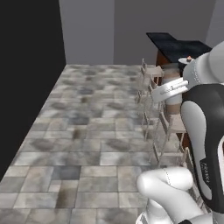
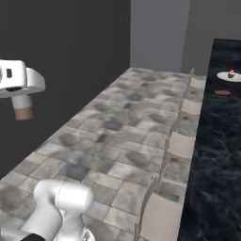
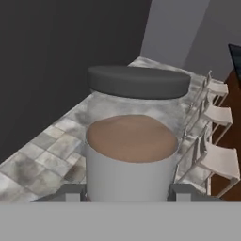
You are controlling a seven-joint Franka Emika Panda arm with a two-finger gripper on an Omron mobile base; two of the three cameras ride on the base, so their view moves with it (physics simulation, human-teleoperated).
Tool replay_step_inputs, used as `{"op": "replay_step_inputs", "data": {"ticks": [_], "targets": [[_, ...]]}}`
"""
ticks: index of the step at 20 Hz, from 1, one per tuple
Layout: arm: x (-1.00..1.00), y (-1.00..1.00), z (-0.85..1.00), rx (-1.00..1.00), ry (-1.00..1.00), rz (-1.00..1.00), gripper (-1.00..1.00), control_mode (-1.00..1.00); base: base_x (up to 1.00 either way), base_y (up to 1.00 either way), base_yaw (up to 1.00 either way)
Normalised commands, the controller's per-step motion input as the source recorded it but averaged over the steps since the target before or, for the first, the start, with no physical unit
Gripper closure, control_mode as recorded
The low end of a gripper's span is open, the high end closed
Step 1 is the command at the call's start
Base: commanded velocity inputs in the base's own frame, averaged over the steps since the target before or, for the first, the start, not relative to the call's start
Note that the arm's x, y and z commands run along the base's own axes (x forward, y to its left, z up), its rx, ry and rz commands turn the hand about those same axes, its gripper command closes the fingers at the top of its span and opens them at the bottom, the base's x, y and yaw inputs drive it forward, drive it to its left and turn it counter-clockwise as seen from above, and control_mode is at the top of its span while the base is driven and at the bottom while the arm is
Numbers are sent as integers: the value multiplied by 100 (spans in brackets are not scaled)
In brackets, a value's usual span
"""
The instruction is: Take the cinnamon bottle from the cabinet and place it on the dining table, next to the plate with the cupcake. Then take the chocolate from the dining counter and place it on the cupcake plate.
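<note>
Brown powder half fills the cinnamon bottle (image 3: 132, 150), dark lid on top, clamped between the jaws of the gripper (image 3: 127, 192), held up over the tiled floor (image 1: 87, 131). In the right base view, the bottle's bottom end hangs under the hand at 9 o'clock. Dark worktop (image 2: 216, 155) at 3 o'clock, white plate (image 2: 229, 76) with cupcake (image 2: 231, 73) at its far end, chocolate (image 2: 222, 92) just beside the plate. Chairs (image 2: 181, 143) line the worktop edge.

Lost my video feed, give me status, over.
Gripper shut on cinnamon bottle, carried over the floor. Cupcake plate ahead on dining table. Chairs line its edge.
</note>
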Motion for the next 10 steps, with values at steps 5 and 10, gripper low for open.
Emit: {"op": "replay_step_inputs", "data": {"ticks": [5,10], "targets": [[0,0,0,0,0,0,100,100,100,38,-23],[0,0,0,0,0,0,100,100,100,58,-38]]}}
